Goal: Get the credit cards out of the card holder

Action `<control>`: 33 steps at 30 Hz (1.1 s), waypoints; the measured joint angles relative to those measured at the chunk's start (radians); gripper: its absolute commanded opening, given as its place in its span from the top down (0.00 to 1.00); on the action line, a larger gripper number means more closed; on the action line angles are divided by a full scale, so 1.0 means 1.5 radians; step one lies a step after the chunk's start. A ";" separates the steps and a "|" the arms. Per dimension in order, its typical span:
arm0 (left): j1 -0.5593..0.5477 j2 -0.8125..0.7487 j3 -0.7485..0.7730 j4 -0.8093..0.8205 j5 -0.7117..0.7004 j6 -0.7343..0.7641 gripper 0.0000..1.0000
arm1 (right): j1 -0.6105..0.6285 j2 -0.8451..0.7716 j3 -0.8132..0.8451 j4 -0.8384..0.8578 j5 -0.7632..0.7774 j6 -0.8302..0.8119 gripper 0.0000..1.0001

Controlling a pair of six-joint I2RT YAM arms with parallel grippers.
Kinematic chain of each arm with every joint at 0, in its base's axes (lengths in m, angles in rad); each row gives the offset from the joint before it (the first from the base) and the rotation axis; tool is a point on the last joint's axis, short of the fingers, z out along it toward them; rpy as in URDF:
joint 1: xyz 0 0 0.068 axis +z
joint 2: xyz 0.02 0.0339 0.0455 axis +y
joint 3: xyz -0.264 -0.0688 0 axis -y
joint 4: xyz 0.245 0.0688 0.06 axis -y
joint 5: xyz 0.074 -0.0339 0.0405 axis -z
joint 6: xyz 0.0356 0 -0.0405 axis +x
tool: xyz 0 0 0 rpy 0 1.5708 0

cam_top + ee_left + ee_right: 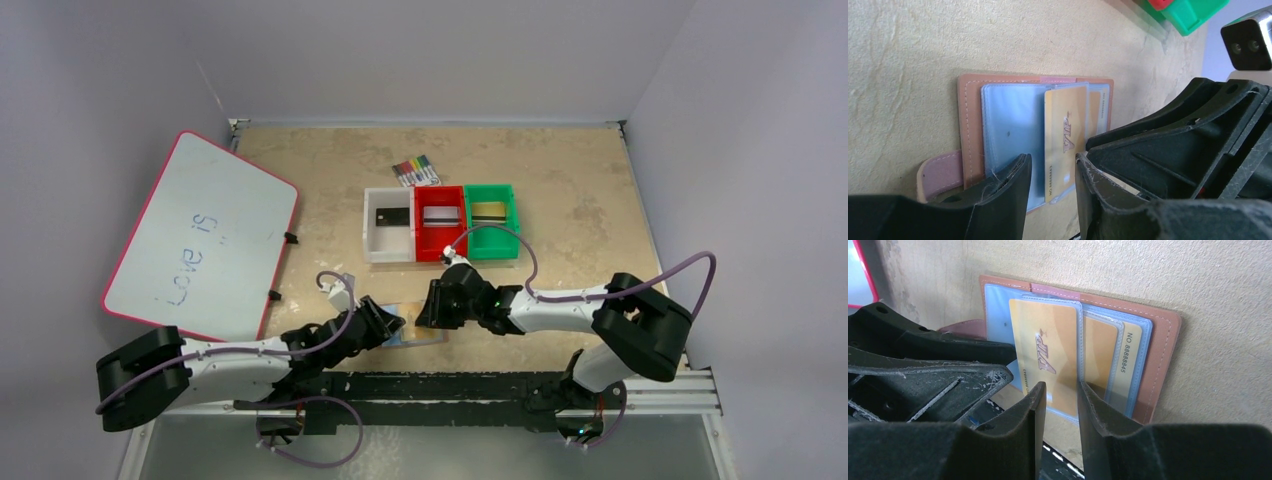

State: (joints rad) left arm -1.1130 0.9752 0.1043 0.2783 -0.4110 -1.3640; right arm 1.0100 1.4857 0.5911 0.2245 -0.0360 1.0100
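1. Gold card, stamped VIP, sits in the front clear pocket of the card holder. The holder lies open and flat at the near edge of the table, and a second gold card shows in a pocket behind.
2. The right gripper has its jaws narrowly parted and grasps nothing. The VIP card's near end lies in the gap.
3. The left gripper is also released, its jaws apart astride that same end, just beside the right one.
4. The step in hand, as I judge it, is drawing out a card. The three bins beyond each hold one.
5. The next move calls for one gripper to pin the holder. The other should pinch the card's edge alone, not its sleeve, and slide it out.
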 measured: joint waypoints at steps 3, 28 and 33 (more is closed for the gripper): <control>0.000 0.005 -0.019 0.043 0.002 -0.005 0.63 | 0.000 0.000 -0.003 0.005 0.000 0.002 0.67; 0.009 0.076 -0.061 0.239 0.035 -0.009 0.86 | 0.000 0.012 -0.008 0.033 -0.002 0.015 0.68; 0.009 0.059 -0.061 0.209 0.030 -0.010 0.95 | 0.000 0.013 -0.008 0.034 -0.002 0.016 0.68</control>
State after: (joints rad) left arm -1.0988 1.0637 0.0128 0.5915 -0.3668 -1.3785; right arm 1.0096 1.5055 0.5789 0.2756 -0.0387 1.0344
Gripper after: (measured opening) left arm 0.090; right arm 0.318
